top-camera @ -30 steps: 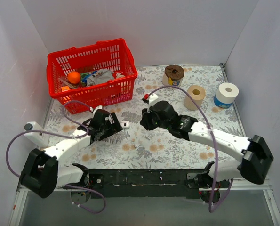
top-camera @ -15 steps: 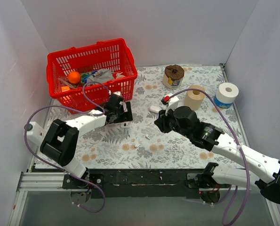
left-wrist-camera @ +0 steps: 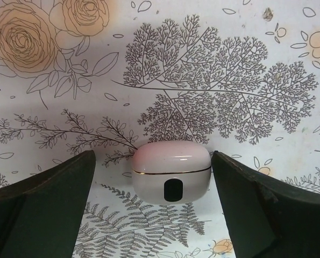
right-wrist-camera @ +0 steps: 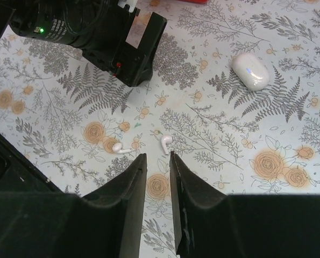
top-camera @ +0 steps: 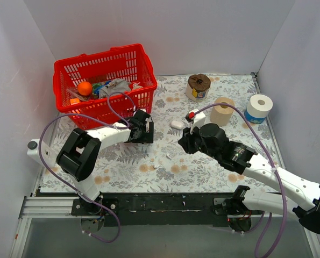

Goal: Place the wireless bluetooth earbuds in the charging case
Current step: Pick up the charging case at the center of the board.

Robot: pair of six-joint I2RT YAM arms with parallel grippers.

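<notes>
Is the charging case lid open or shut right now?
Shut. The charging case shows its lid seated flush along the seam. The earbuds lie outside.

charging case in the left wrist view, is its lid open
No, the charging case has its lid down flush on the body, with only a thin seam line showing between them.

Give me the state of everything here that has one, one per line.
charging case, lid shut, lying on the table, ungripped.
earbuds, both outside the case, loose on the table.
left gripper, open wide, empty.
right gripper, open a crack, empty.
red basket, holding items.
</notes>
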